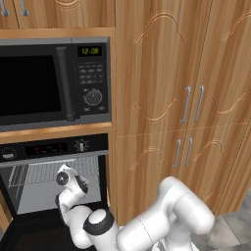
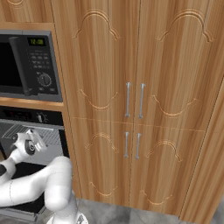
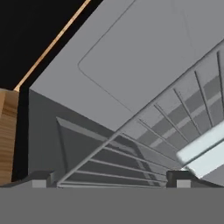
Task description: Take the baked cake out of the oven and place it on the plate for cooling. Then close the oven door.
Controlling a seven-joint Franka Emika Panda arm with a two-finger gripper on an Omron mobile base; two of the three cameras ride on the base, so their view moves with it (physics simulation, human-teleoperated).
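The oven (image 1: pixel 54 147) stands open below its strip of round knobs. Its oven door (image 1: pixel 27 229) hangs down as a black panel at the lower left. My arm reaches into the grey cavity, with the hand (image 1: pixel 67 177) level with the wire rack (image 1: pixel 46 172). In the hand view my gripper (image 3: pixel 110 179) is open with nothing between its fingertips (image 3: pixel 40 178). It hangs just over the wire rack (image 3: pixel 144 148), and the grey oven wall (image 3: pixel 131 57) lies beyond. The cake and the plate are out of view.
A black microwave (image 1: pixel 49 83) with a keypad and green clock sits right above the oven. Tall wooden cabinet doors (image 1: pixel 191 112) with silver handles stand to the right. The oven's side frame (image 1: pixel 104 181) is close to my forearm.
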